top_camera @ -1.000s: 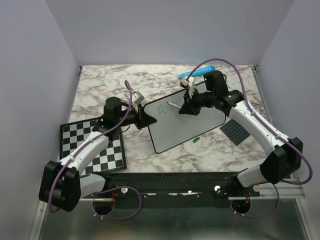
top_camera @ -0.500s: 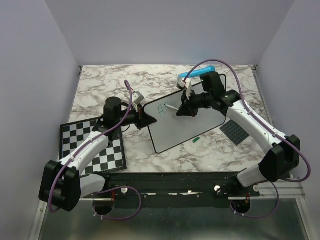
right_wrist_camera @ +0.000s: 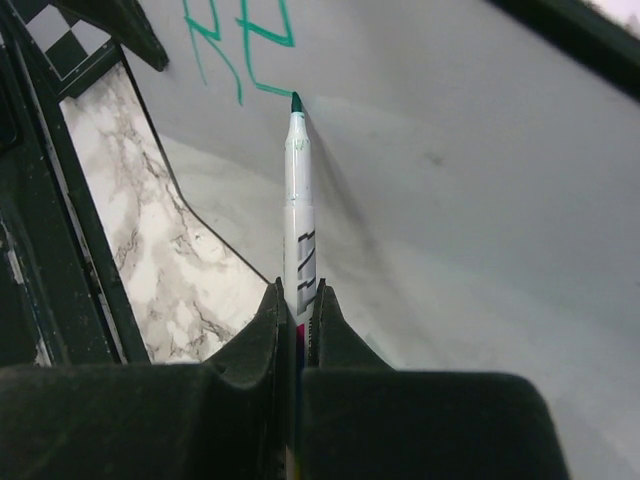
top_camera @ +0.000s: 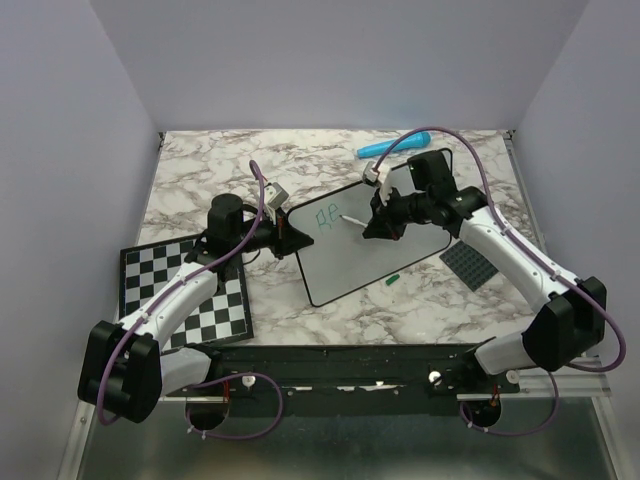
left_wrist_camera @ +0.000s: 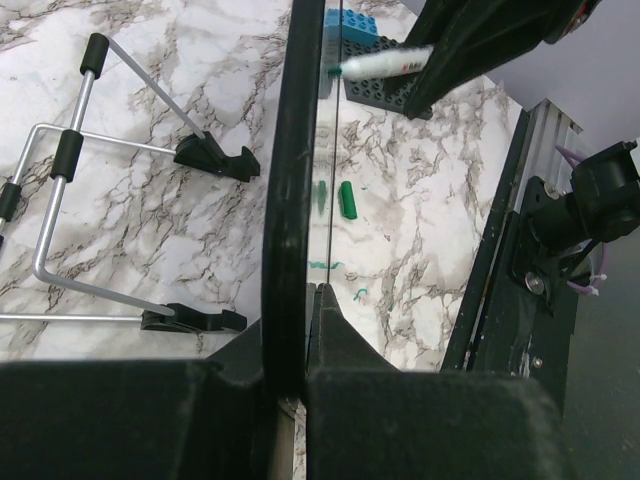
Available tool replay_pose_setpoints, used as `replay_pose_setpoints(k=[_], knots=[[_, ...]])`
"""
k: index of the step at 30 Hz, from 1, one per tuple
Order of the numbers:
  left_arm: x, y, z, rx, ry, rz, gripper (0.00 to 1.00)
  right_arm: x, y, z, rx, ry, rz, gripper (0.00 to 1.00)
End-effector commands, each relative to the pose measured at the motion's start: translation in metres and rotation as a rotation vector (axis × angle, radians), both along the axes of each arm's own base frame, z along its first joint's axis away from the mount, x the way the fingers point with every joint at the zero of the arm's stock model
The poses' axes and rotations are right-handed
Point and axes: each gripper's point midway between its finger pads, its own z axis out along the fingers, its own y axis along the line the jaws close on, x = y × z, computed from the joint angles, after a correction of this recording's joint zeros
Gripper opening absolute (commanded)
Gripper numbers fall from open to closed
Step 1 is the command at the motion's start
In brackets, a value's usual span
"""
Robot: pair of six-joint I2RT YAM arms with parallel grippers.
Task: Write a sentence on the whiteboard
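The whiteboard (top_camera: 372,250) sits in the middle of the marble table (top_camera: 200,190), turned at a slant, between the two arms. The left gripper (top_camera: 288,232) is pinched onto the board's left edge, and the left wrist view shows its fingers (left_wrist_camera: 330,320) squeezing the thin black rim. The right gripper (right_wrist_camera: 297,300) is closed tight on a white marker (right_wrist_camera: 298,200) with a green tip. The tip touches the board just under some green letters (right_wrist_camera: 240,40). From above, these letters (top_camera: 325,214) are near the board's top left corner, and the rest of the board is white. A small green cap (top_camera: 392,280) lies on the table just off the board's near edge. A checkerboard (top_camera: 150,275) lies on the left under the left arm. A dark bumpy plate (top_camera: 470,263) lies on the right, and a blue thing (top_camera: 393,146) lies behind the board. The left wrist view also shows a wire stand (left_wrist_camera: 60,200) with black feet beside the rim.
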Motion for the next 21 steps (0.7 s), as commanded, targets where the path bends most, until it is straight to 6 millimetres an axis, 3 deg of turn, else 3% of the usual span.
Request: replay_pose_setpoints(k=[1, 6, 21], knots=[[-0.002, 0.016, -0.053, 0.166, 0.072, 0.047, 0.00, 0.013, -0.012, 0.034, 0.034, -0.081, -0.047, 0.00], [-0.002, 0.016, -0.053, 0.166, 0.072, 0.045, 0.00, -0.007, -0.005, 0.053, 0.101, -0.075, 0.043, 0.00], [-0.001, 0.017, -0.054, 0.178, 0.068, 0.047, 0.00, -0.010, -0.011, 0.046, 0.081, -0.148, 0.063, 0.00]])
